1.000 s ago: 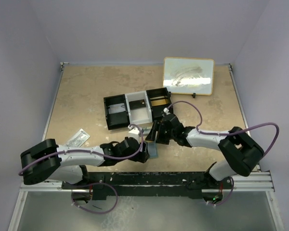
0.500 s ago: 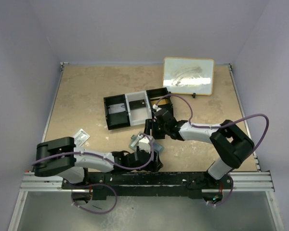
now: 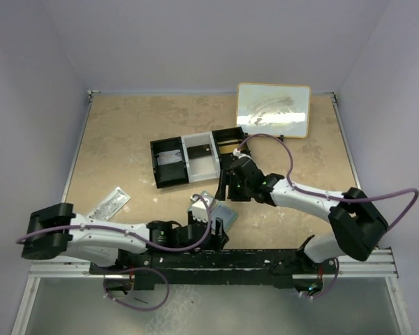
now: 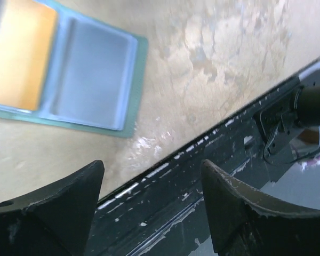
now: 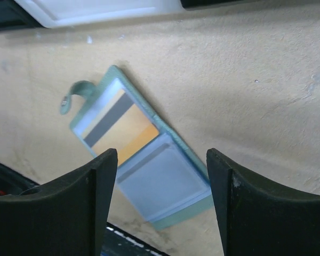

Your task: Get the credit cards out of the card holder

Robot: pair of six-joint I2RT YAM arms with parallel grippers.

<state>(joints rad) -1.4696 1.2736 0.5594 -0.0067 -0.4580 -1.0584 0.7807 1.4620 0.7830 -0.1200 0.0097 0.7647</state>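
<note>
one credit card (image 5: 122, 130) is all i can make out in the card holder: orange-tan with a dark stripe, tucked in one pocket. where does the holder sit?

it lies open, blue side up, flat on the worktop (image 5: 266, 80) near the front edge, on the near side of the black-and-white tray (image 3: 195, 159). the other pocket looks grey-blue, and i cannot tell whether a second card is in it.

and the hands?

both are slack and empty. the right hand (image 5: 161, 157) hangs over the holder with its fingers spread, touching nothing. the left hand (image 4: 149, 168) is spread too, beside the holder, over the front rail (image 4: 160, 202).

how would you pull that card well?

i'd judge one hand should pin the bare half of the holder. the other then nips the card's free edge and draws it along the pocket, not upward, so the holder doesn't lift or fold shut.

any writing?

none legible. the card shows only its stripe, and the label on the clear packet (image 3: 108, 202) at the left is too small to read.
</note>
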